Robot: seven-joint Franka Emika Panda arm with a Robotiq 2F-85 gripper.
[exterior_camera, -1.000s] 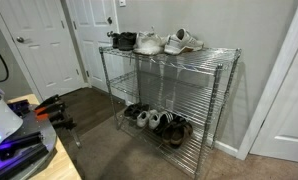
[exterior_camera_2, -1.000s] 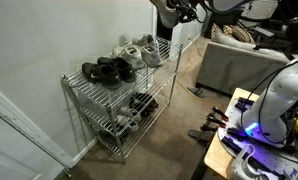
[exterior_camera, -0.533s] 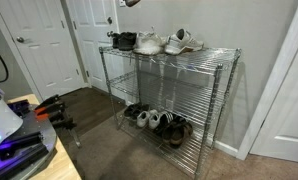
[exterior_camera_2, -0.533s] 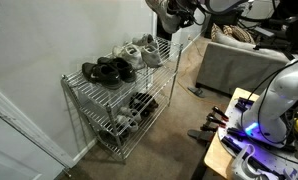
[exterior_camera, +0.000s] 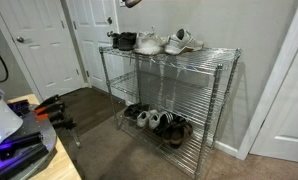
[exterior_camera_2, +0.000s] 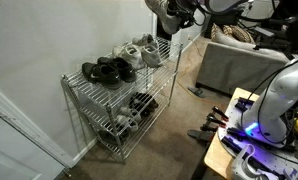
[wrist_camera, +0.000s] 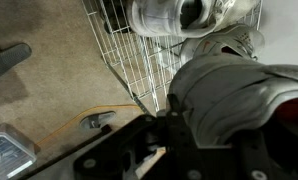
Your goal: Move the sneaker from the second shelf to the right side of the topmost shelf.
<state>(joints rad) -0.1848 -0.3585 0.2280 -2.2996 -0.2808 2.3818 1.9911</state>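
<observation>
My arm (exterior_camera_2: 225,6) reaches in along the top edge in an exterior view, with the gripper (exterior_camera_2: 174,16) held high and pointing downward. In the wrist view I see its jaws closed on the sneaker (wrist_camera: 234,92).

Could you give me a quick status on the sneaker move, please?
Gripper shut on the sneaker, by the wrist view. Sneaker high above the topmost shelf, not yet set down. Other shoes crowd that tier.
</observation>
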